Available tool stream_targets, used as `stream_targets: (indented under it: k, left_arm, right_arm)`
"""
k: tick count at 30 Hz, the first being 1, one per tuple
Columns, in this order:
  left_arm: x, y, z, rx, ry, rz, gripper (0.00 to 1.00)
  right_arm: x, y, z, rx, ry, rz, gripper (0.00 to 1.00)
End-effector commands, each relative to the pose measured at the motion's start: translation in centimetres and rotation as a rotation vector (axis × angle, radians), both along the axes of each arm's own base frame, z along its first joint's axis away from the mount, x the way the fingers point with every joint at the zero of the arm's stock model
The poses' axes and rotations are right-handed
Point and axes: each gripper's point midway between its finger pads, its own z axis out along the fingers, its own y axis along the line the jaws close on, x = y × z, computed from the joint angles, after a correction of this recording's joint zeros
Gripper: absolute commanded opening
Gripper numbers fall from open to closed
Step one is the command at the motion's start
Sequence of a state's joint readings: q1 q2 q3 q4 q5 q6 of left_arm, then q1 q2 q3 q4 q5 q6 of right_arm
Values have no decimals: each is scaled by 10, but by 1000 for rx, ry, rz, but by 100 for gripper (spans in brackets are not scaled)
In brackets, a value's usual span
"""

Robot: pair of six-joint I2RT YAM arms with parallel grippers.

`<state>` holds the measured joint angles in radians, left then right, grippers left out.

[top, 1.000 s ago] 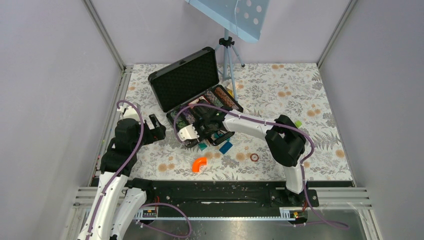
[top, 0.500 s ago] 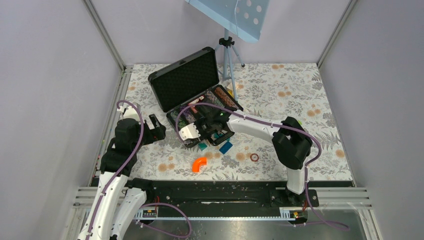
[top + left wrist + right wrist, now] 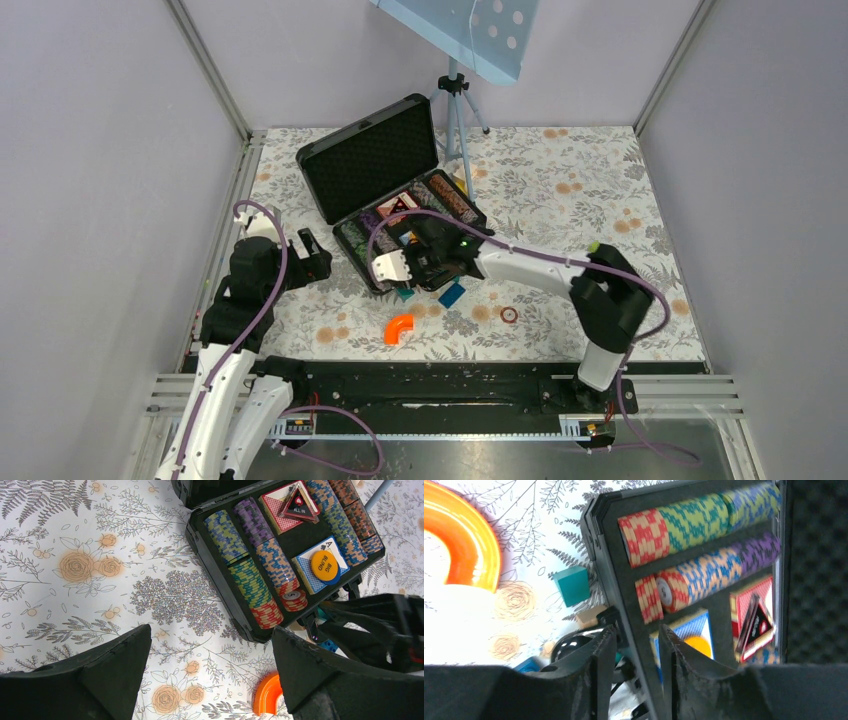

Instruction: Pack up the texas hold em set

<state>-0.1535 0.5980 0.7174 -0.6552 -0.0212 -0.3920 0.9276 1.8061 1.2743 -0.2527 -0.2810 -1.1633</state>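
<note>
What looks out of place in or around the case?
A few red chips at the near end of the second row sit tilted, out of line with it. One loose chip lies on the table, apart from the case, not yet packed.

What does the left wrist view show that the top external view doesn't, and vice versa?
Only left wrist: readable lettering, BIG BLIND on the round yellow button atop the blue card deck, and ALL IN on the black triangular marker atop the red card deck.
Only top external: the small red ring on the floral tablecloth, and the whole raised foam-lined lid.
Both: the open black hard briefcase, its rows of striped poker chips, and the orange curved plastic piece near it.
</note>
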Motion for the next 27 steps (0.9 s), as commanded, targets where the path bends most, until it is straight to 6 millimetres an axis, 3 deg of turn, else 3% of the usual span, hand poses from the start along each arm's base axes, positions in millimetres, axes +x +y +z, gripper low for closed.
stream_targets:
  k: [1, 2, 4, 6, 8, 9, 13, 17, 22, 27]
  left_arm:
    - [6, -3, 11, -8, -54, -16, 90]
    - [6, -3, 11, -7, -53, -16, 90]
    - [6, -3, 11, -8, -56, -16, 90]
    - [6, -3, 11, -8, -57, -16, 90]
    - [6, -3, 11, -8, -56, -16, 90]
    - [6, -3, 11, -7, -54, -15, 90]
    - [7, -2, 10, -6, -52, -13, 90]
    - [7, -2, 9, -4, -46, -10, 91]
    - [8, -3, 8, -5, -41, -15, 92]
    - [8, -3, 7, -5, -36, -15, 92]
  right_arm:
    - [5, -2, 68, 301, 14, -239, 46]
    - [12, -6, 84, 385, 11, -336, 49]
    - [22, -30, 94, 508, 72, -621, 55]
    - [23, -57, 102, 592, 114, -830, 55]
    - [23, -90, 104, 700, 177, -1097, 57]
    - [25, -117, 105, 741, 178, -1273, 59]
    - [4, -183, 80, 587, 305, -1647, 70]
    - [-16, -244, 44, 479, 380, -1968, 71]
    - [-41, -268, -4, 500, 636, -2191, 72]
    - [-60, -269, -35, 399, 701, -2228, 75]
